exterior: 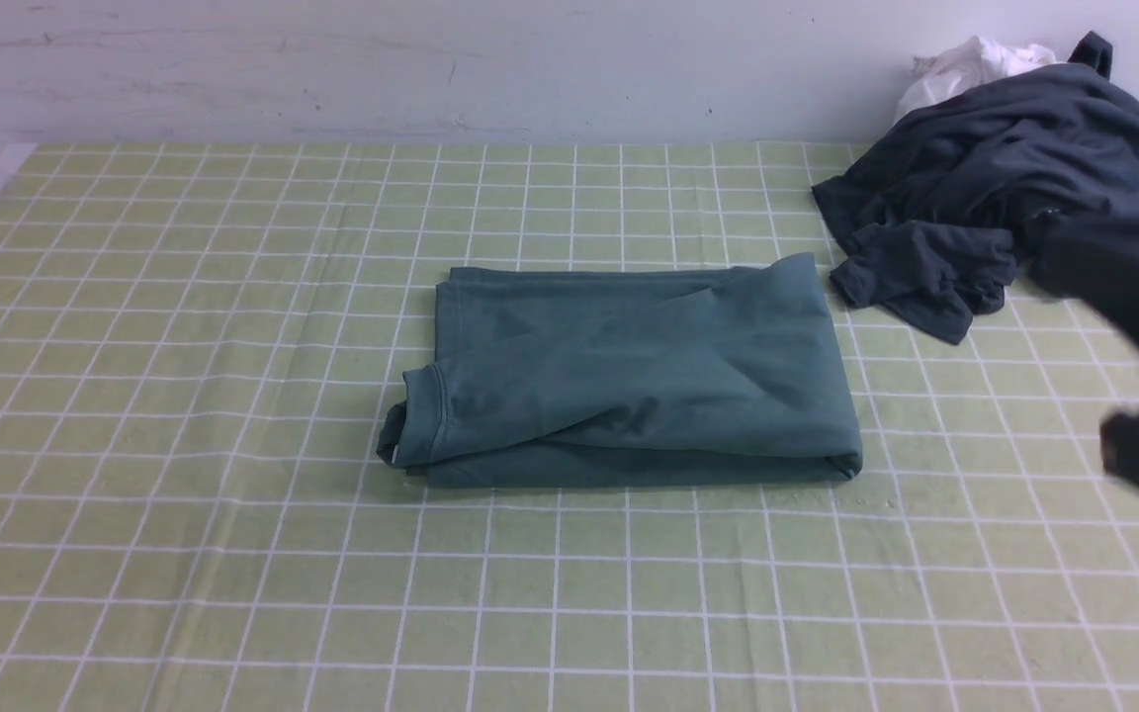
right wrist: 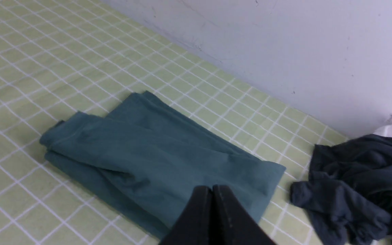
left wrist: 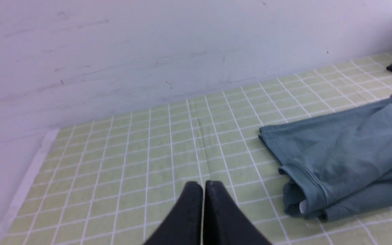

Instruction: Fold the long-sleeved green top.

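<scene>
Beside folded green long-sleeved top (exterior: 629, 376): charcoal garment (exterior: 1005, 198), white cloth (exterior: 970, 64); left end effector (left wrist: 202, 185), right end effector (right wrist: 212, 189) closed, empty.

Plain indoor test setup, likely lab or staged workspace, not lived-in home. Evidence: desk (exterior: 184, 554) covered edge to edge with pale green cloth printed in white grid; bare scuffed white wall (exterior: 382, 69) directly behind, no furniture or decor. Spare laundry dumped in far corner: dark grey garment (exterior: 1005, 188) heaped over white cloth (exterior: 965, 64). Exact kind of room cannot be told.
</scene>
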{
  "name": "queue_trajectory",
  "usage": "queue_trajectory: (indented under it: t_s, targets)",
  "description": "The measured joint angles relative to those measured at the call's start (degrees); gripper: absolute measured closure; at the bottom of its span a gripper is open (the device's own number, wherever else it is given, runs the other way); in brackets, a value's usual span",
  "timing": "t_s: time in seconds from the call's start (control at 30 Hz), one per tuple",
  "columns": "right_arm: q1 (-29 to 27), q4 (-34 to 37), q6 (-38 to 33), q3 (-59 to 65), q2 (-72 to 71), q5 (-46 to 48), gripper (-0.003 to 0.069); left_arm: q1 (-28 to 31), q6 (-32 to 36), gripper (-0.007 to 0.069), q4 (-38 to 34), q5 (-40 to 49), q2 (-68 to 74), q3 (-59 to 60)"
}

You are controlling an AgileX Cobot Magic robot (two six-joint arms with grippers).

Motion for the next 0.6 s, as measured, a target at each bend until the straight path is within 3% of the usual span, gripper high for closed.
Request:
queue_trajectory:
  t_s: [0.1,0.17,0.3,0.6]
  targets:
    - [0.0,-0.07,2.69,10.45,-4.83,-11.91,0.067,0.0,0.3,0.0628,-0.06,-0.6,-0.23,0.29]
    - [0.0,-0.12,5.87,19.33,-8.27,-25.6,0.067,0.0,0.53,0.0628,-0.26,-0.6,-0.23,0.34]
    - [0.0,-0.12,9.04,28.67,-9.29,-37.71,0.067,0.0,0.53,0.0628,-0.26,-0.65,-0.23,0.34]
    - [0.0,0.07,10.36,38.87,-9.29,-39.54,0.067,0.0,0.53,0.0628,-0.26,-0.65,-0.23,0.34]
